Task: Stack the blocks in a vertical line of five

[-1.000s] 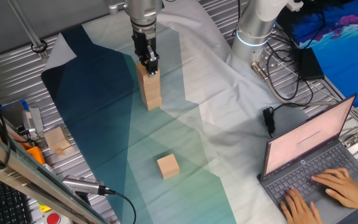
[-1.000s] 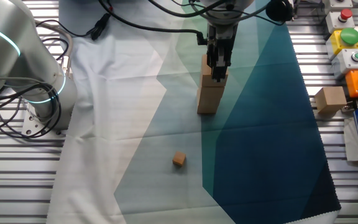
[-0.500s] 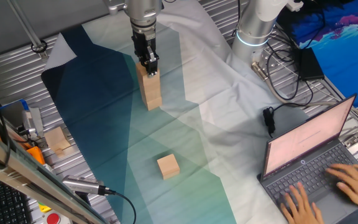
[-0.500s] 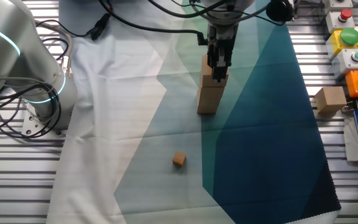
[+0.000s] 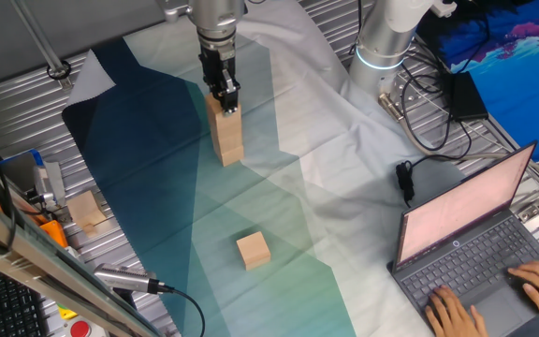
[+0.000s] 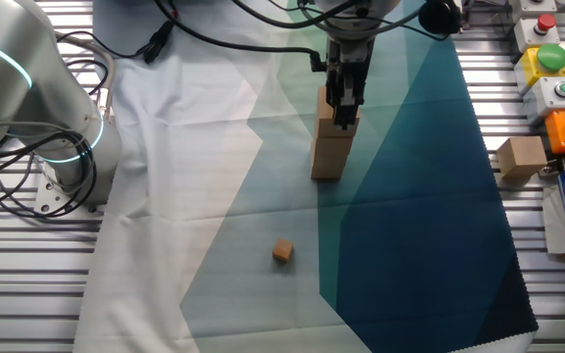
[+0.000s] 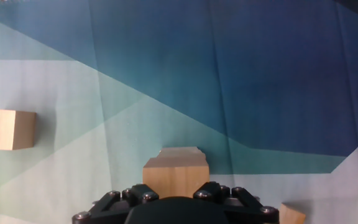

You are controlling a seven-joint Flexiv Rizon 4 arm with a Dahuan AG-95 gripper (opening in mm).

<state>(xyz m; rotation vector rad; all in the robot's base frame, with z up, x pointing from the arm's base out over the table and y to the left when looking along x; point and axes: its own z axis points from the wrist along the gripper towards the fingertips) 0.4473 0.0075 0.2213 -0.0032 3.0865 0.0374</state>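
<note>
A short stack of light-tan blocks (image 5: 229,140) stands on the cloth; two show in the other fixed view (image 6: 330,147). My gripper (image 5: 225,101) comes straight down onto the stack, and its black fingers (image 6: 344,103) clasp the sides of the top block (image 7: 176,174), so it is shut on that block. Another block (image 5: 253,251) lies alone on the cloth nearer the front. In the hand view that loose block (image 7: 5,129) sits far to the left.
A much smaller tan cube (image 6: 282,252) lies on the cloth (image 6: 410,226), and a paler cube (image 5: 87,211) sits off it on the metal table. The arm's base (image 5: 382,42), cables and a laptop (image 5: 471,239) with typing hands are at the right.
The gripper and the blocks have not moved. Only the hands on the laptop keyboard have shifted.
</note>
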